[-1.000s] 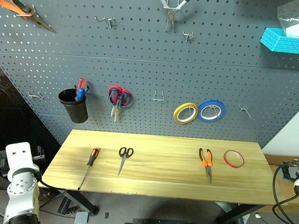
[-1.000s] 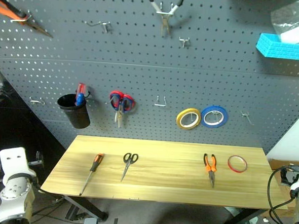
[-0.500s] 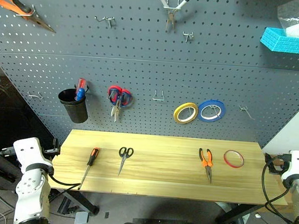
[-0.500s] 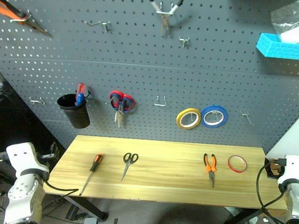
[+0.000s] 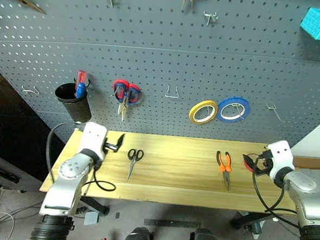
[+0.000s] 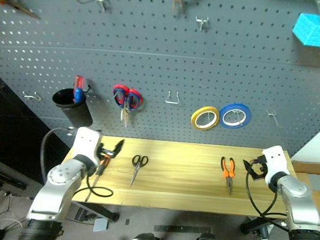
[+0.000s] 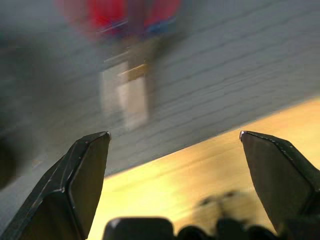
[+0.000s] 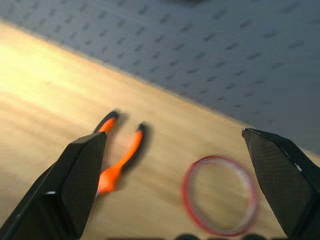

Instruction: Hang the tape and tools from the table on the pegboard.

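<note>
Arms swinging in over worktop (image 5: pixel 173 178) | left tool (image 6: pixel 115 148), right tool (image 8: pixel 175 150) gaping, empty | tape (image 8: pixel 219 194) at right tool's 5 o'clock, grasping starting

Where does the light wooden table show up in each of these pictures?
Left eye view: the light yellowish plank table spans the lower middle, below the dark grey pegboard.
Right eye view: same place, lower middle.
Left wrist view: the yellow surface meeting the pegboard's foot.
Right wrist view: the wood running up to the pegboard.
Shared landmark: the pegboard behind it.
</note>
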You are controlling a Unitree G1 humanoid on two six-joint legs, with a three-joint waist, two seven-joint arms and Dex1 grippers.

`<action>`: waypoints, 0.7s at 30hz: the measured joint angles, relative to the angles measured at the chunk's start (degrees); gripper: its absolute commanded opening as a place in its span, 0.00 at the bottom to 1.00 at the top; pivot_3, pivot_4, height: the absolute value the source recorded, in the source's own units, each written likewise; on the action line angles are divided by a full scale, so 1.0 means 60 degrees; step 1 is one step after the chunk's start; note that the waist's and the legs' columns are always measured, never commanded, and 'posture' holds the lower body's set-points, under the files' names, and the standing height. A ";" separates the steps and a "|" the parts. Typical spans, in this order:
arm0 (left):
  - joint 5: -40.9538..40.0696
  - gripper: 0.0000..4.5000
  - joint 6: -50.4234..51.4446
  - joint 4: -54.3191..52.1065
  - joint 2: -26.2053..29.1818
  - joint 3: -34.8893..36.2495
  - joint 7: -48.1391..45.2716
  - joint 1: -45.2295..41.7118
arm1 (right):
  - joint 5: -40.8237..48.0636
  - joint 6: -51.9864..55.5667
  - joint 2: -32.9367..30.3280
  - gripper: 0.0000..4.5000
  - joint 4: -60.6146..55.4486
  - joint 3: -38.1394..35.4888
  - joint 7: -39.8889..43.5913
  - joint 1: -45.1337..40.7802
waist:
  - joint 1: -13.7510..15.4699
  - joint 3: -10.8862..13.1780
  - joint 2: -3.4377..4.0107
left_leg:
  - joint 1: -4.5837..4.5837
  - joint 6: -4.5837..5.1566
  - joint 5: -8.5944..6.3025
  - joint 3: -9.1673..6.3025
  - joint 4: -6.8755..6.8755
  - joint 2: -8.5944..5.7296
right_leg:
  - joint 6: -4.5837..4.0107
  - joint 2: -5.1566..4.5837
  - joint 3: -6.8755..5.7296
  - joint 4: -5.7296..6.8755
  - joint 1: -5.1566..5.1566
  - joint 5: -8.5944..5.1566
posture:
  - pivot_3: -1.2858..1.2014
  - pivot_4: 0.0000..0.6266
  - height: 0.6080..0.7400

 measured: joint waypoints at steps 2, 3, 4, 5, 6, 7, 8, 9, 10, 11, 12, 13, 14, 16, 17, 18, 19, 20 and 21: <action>-0.0045 0.99 0.0211 0.0065 0.0157 -0.0414 -0.0681 -0.0395 | 0.0002 0.0425 -0.0080 1.00 0.0073 0.0157 0.0191 -0.0279 | -0.0068 0.0171 0.0000 | -0.0015 0.0001 0.0000 0.0000 -0.0001 0.0002 | -0.0004 0.0000 -0.0003 0.0001 -0.0014 0.0002 | 0.46 0.43 1.00; -0.0160 0.99 0.0437 0.0174 0.0207 -0.0735 -0.1241 -0.0821 | -0.0019 0.0753 -0.0150 1.00 0.0283 0.0293 0.0310 -0.0643 | -0.0132 0.0323 -0.0009 | -0.0016 0.0002 -0.0001 0.0005 0.0001 0.0000 | -0.0005 -0.0004 -0.0002 0.0001 -0.0013 0.0003 | 0.46 0.44 1.00; -0.0341 0.99 0.0671 0.0220 0.0202 -0.0963 -0.1755 -0.1182 | -0.0103 0.0970 -0.0180 1.00 0.0544 0.0429 0.0342 -0.1005 | -0.0171 0.0423 -0.0009 | -0.0036 0.0006 0.0000 0.0003 0.0005 -0.0001 | -0.0004 -0.0005 -0.0005 -0.0004 -0.0027 0.0010 | 0.46 0.46 1.00; -0.0562 0.99 0.0819 0.0211 0.0193 -0.1137 -0.2181 -0.1420 | -0.0145 0.1103 -0.0183 1.00 0.0752 0.0498 0.0352 -0.1265 | -0.0208 0.0515 -0.0015 | -0.0045 0.0006 0.0000 0.0004 0.0011 -0.0001 | -0.0003 -0.0005 -0.0005 -0.0004 -0.0034 0.0012 | 0.46 0.46 1.00; -0.0874 0.99 0.1002 0.0212 0.0190 -0.1276 -0.2761 -0.1632 | -0.0219 0.1245 -0.0184 1.00 0.1103 0.0581 0.0377 -0.1607 | -0.0242 0.0602 -0.0021 | -0.0050 0.0010 -0.0003 0.0006 0.0012 -0.0001 | -0.0004 -0.0006 -0.0005 -0.0007 -0.0038 0.0012 | 0.46 0.48 1.00; -0.1103 0.99 0.1085 0.0205 0.0168 -0.1425 -0.3187 -0.1792 | -0.0284 0.1318 -0.0196 1.00 0.1371 0.0598 0.0382 -0.1809 | -0.0275 0.0645 -0.0016 | -0.0092 0.0009 -0.0002 0.0007 0.0013 0.0000 | -0.0004 -0.0007 -0.0006 -0.0008 -0.0079 0.0012 | 0.46 0.50 1.00; -0.1257 0.99 0.1125 0.0209 0.0160 -0.1525 -0.3533 -0.1922 | -0.0311 0.1349 -0.0210 1.00 0.1685 0.0619 0.0398 -0.2016 | -0.0332 0.0701 -0.0015 | -0.0126 0.0001 0.0002 0.0012 0.0029 0.0002 | -0.0003 -0.0007 -0.0008 0.0002 -0.0111 0.0012 | 0.46 0.51 1.00; -0.1364 0.99 0.1169 0.0214 0.0160 -0.1617 -0.3890 -0.2084 | -0.0365 0.1356 -0.0230 1.00 0.2026 0.0635 0.0408 -0.2241 | -0.0413 0.0795 -0.0026 | -0.0174 -0.0013 0.0010 0.0018 0.0061 0.0007 | -0.0003 -0.0008 -0.0011 0.0015 -0.0146 0.0013 | 0.45 0.53 1.00; -0.1429 0.99 0.1198 0.0264 0.0160 -0.1738 -0.4237 -0.2271 | -0.0481 0.1304 -0.0257 1.00 0.2520 0.0699 0.0443 -0.2521 | -0.0450 0.0879 -0.0024 | -0.0216 -0.0014 0.0010 0.0019 0.0095 0.0008 | -0.0003 -0.0008 -0.0023 0.0021 -0.0166 0.0013 | 0.45 0.54 1.00; -0.1451 0.99 0.1200 0.0324 0.0146 -0.1963 -0.4632 -0.2546 | -0.0673 0.1223 -0.0317 1.00 0.3174 0.0840 0.0500 -0.2857 | -0.0475 0.0982 -0.0027 | -0.0245 -0.0007 0.0006 0.0020 0.0128 0.0003 | 0.0000 -0.0014 -0.0029 0.0024 -0.0172 0.0016 | 0.45 0.55 1.00; -0.1461 0.99 0.1196 0.0340 0.0137 -0.2082 -0.4823 -0.2685 | -0.0757 0.1187 -0.0331 1.00 0.3487 0.0915 0.0518 -0.3001 | -0.0479 0.1046 -0.0027 | -0.0253 -0.0003 0.0004 0.0023 0.0131 -0.0001 | 0.0009 -0.0022 -0.0030 0.0019 -0.0175 0.0021 | 0.45 0.55 1.00; -0.1460 0.99 0.1188 0.0400 0.0139 -0.2208 -0.5033 -0.2817 | -0.0870 0.1058 -0.0337 1.00 0.3894 0.1042 0.0565 -0.3166 | -0.0483 0.1106 -0.0030 | -0.0263 0.0002 0.0001 0.0026 0.0137 -0.0003 | 0.0017 -0.0024 -0.0029 0.0015 -0.0178 0.0026 | 0.46 0.55 1.00; -0.1444 0.99 0.1160 0.0460 0.0132 -0.2344 -0.5272 -0.2972 | -0.1047 0.0889 -0.0336 1.00 0.4433 0.1209 0.0618 -0.3383 | -0.0492 0.1174 -0.0030 | -0.0271 0.0005 0.0000 0.0032 0.0142 -0.0006 | 0.0024 -0.0028 -0.0025 0.0014 -0.0183 0.0031 | 0.46 0.56 1.00; -0.1372 0.99 0.1015 0.0608 0.0084 -0.2477 -0.5467 -0.3196 | -0.1232 0.0553 -0.0328 1.00 0.5183 0.1401 0.0720 -0.3694 | -0.0496 0.1287 -0.0040 | -0.0272 0.0006 -0.0001 0.0039 0.0148 -0.0006 | 0.0028 -0.0029 -0.0023 0.0020 -0.0185 0.0033 | 0.46 0.57 1.00; -0.1315 0.99 0.0974 0.0741 -0.0015 -0.2562 -0.5515 -0.3364 | -0.1364 0.0373 -0.0320 1.00 0.5682 0.1482 0.0759 -0.3929 | -0.0496 0.1340 -0.0045 | -0.0280 0.0007 0.0000 0.0041 0.0152 -0.0007 | 0.0034 -0.0028 -0.0023 0.0023 -0.0192 0.0038 | 0.46 0.57 1.00; -0.1245 0.99 0.0921 0.0847 -0.0171 -0.2614 -0.5529 -0.3522 | -0.1463 0.0156 -0.0309 1.00 0.6209 0.1552 0.0805 -0.4230 | -0.0496 0.1374 -0.0044 | -0.0295 0.0008 0.0000 0.0044 0.0162 -0.0007 | 0.0036 -0.0028 -0.0021 0.0024 -0.0208 0.0044 | 0.46 0.57 1.00; -0.1211 0.99 0.0826 0.0872 -0.0287 -0.2663 -0.5539 -0.3627 | -0.1540 -0.0050 -0.0295 1.00 0.6554 0.1594 0.0878 -0.4479 | -0.0506 0.1397 -0.0057 | -0.0309 0.0008 0.0001 0.0050 0.0167 -0.0005 | 0.0038 -0.0028 -0.0015 0.0029 -0.0223 0.0047 | 0.46 0.58 1.00; -0.1192 0.99 0.0788 0.0879 -0.0366 -0.2689 -0.5550 -0.3715 | -0.1611 -0.0222 -0.0293 1.00 0.6901 0.1681 0.0961 -0.4705 | -0.0517 0.1417 -0.0077 | -0.0314 0.0007 0.0001 0.0058 0.0170 -0.0005 | 0.0038 -0.0028 -0.0012 0.0035 -0.0232 0.0048 | 0.46 0.58 1.00; -0.1160 0.99 0.0762 0.0880 -0.0443 -0.2721 -0.5557 -0.3822 | -0.1743 -0.0451 -0.0278 1.00 0.7340 0.1758 0.1066 -0.4993 | -0.0528 0.1440 -0.0099 | -0.0314 0.0007 0.0001 0.0063 0.0170 -0.0002 | 0.0038 -0.0027 -0.0011 0.0040 -0.0235 0.0048 | 0.47 0.57 1.00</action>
